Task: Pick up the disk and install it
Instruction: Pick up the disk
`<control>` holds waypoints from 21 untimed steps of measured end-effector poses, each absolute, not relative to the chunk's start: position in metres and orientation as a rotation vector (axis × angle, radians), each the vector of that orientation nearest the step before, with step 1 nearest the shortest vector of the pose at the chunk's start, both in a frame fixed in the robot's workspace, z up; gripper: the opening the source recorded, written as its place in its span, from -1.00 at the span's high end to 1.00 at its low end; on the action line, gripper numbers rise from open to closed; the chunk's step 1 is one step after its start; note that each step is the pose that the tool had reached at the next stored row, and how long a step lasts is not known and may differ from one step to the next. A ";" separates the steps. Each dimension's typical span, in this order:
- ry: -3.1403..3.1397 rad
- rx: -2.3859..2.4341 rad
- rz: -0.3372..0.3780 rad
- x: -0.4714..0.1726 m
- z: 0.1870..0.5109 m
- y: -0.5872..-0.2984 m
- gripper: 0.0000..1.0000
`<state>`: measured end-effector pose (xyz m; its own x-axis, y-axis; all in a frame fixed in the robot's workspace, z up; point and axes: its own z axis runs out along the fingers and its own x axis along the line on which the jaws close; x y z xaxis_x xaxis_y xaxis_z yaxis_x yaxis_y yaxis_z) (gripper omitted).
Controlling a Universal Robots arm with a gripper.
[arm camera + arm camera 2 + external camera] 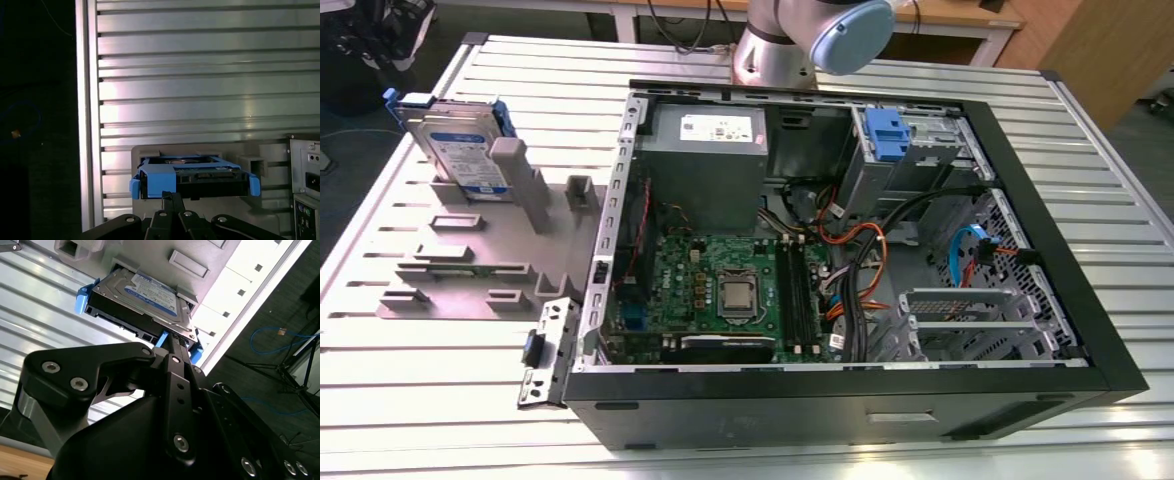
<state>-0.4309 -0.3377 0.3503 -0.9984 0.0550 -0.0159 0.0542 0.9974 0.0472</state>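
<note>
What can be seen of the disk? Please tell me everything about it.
The disk is a flat silver metal drive with a white-and-blue label and a blue plastic frame around its edges. It stands on edge in the grey holder at the exterior view's left, outside the computer case. The gripper is right at its frame; contact cannot be told.

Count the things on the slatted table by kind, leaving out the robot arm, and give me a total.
Disk: 1
Grey holder stand: 1
Open computer case: 1
Total: 3
</note>
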 end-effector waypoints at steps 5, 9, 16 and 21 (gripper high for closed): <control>3.125 -0.040 0.074 -0.431 0.350 -0.338 0.79; 3.124 -0.133 0.075 -0.431 0.350 -0.338 0.79; 3.124 -0.138 0.075 -0.431 0.350 -0.338 0.79; 3.122 -0.176 0.075 -0.431 0.350 -0.338 0.79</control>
<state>-0.4309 -0.3377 0.3503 -0.9936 -0.1117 -0.0159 -0.1123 0.9925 0.0472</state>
